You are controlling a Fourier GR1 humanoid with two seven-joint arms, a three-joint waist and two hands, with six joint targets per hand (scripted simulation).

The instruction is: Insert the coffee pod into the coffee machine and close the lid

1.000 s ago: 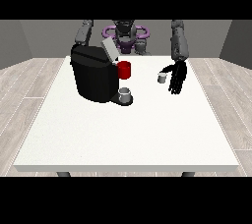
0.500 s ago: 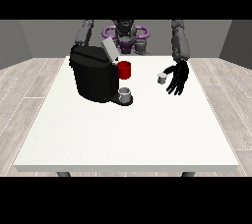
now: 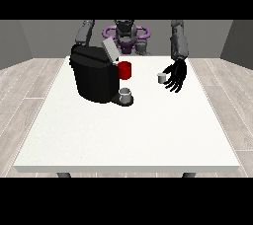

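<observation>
On the white tabletop [image 3: 123, 135], we see a coffee pod [image 3: 161, 77] just beside the hand [image 3: 176, 74] at the view's right.
Fingers spread, holding nothing. Black coffee machine [image 3: 95, 78] sits left, lid [image 3: 109, 50] raised, grey cup [image 3: 126, 94] at its base; other hand hidden.

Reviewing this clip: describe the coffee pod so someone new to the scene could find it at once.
Start at the black coffee machine on the white table, then look toward the view's right. The coffee pod is the small grey cup standing alone beside the black hand. Unlike the grey cup at the machine's base, it stands apart from the machine.
</observation>
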